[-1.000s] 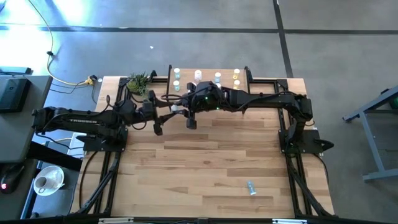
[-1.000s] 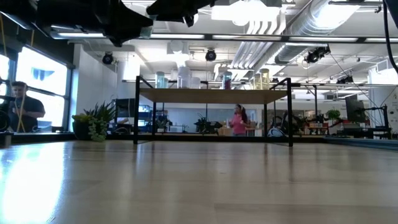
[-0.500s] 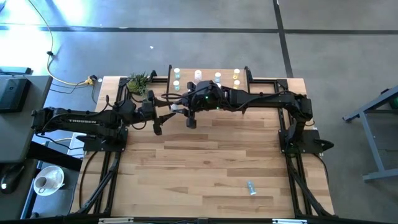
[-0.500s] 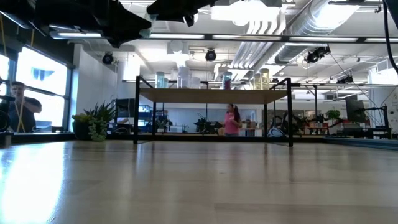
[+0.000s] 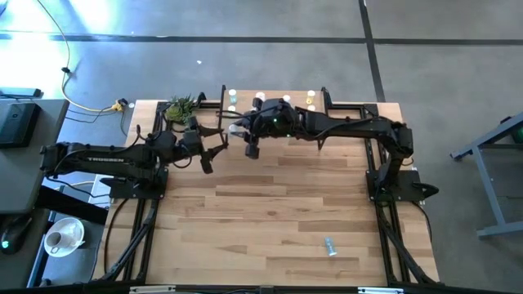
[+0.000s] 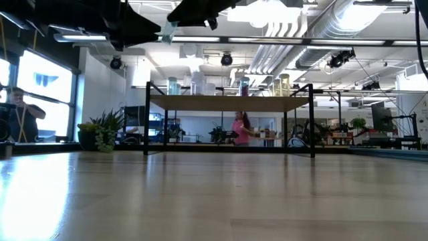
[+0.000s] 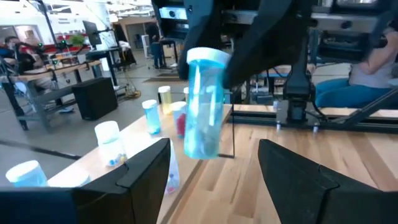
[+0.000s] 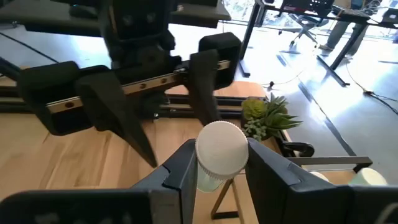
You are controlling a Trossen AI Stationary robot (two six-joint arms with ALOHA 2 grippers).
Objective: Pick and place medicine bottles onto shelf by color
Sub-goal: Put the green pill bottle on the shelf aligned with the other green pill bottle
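A light-blue medicine bottle (image 7: 204, 109) with a white cap hangs in the air, and my right gripper (image 8: 222, 165) is shut on it. That gripper (image 5: 239, 131) reaches in from the table's right, just in front of the shelf (image 6: 231, 102). My left gripper (image 7: 214, 180) is open, with its fingers on either side of the bottle, a little short of it and not touching it. In the high view the left gripper (image 5: 214, 149) is just left of the bottle. Several bottles (image 5: 232, 95) stand on the shelf, which the right arm partly hides. My right gripper pinches the bottle's upper end, just below the white cap (image 8: 208, 180), between its two fingers (image 8: 180, 171). The fingers come from the table's right, slanting slightly down. The bottle is nearly upright, cap up. Its body (image 7: 202, 134) hangs below the fingers, clear of table and shelf.
One more bottle (image 5: 328, 245) lies on its side near the table's front right. A small green plant (image 5: 181, 106) stands at the far left, beside the shelf. Black frame rails run along the table's left and right edges. People move about in the room beyond the table.
My right gripper has carried the bottle a little toward the far edge and the shelf, away from my left gripper. In the low view the bottle now shows at the top, a little further right than before.
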